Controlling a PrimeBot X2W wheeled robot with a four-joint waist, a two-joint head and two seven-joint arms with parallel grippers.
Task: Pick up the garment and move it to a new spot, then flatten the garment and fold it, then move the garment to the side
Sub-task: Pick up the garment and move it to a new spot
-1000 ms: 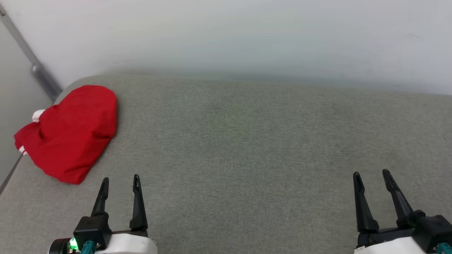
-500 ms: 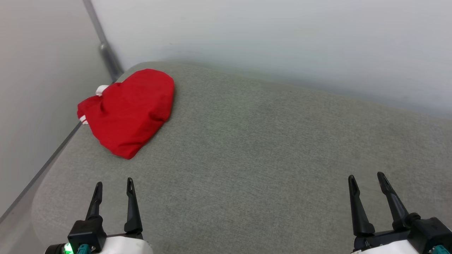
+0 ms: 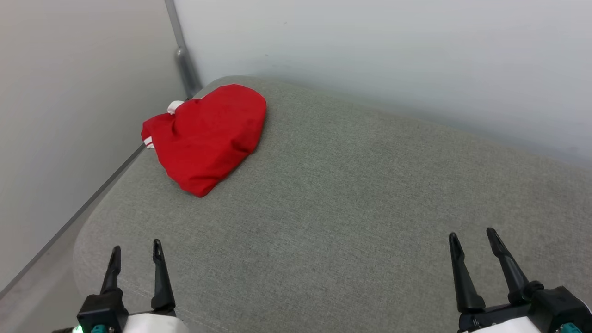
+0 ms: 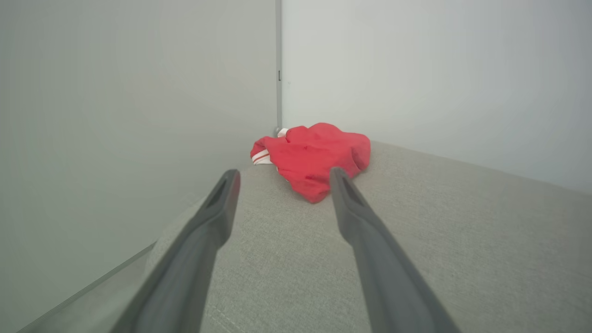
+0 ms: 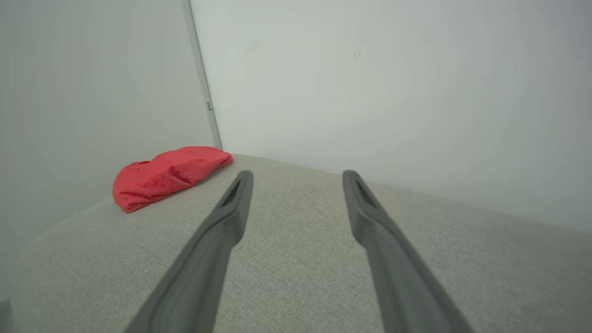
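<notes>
Head view: the garment [image 3: 208, 136] lies in a crumpled red mound on the grey cushion [image 3: 347, 208], at the foot of the corner post [image 3: 185, 64]. A white, red-striped sleeve edge [image 3: 148, 141] pokes out on the side of the mound nearest the wall left of the post. Whether the cloth touches the post cannot be told.

The left gripper [image 3: 136, 246] hangs well apart from the post, on the robot's side of the mound, fingers spread and holding nothing. The right gripper [image 3: 472, 233] is farther from the post again, also spread and empty. Pickup has not begun.

Risks noted:
- The mound sits by the cushion's rounded edge below the post, with a gap along the wall. A sideways nudge before the fingers close would probably push cloth into that gap.
- Post and both walls crowd the mound. A reach that runs long would likely strike them.
- The cloth is bunched in layers. A shallow pinch may take only the top fold, so the rest would drag or slip free.
- A deep pinch may catch the cushion's upholstery as well.
- The numerals and hem are hidden, so the shirt's orientation is unknown, and flattening may start from a poor edge.
</notes>
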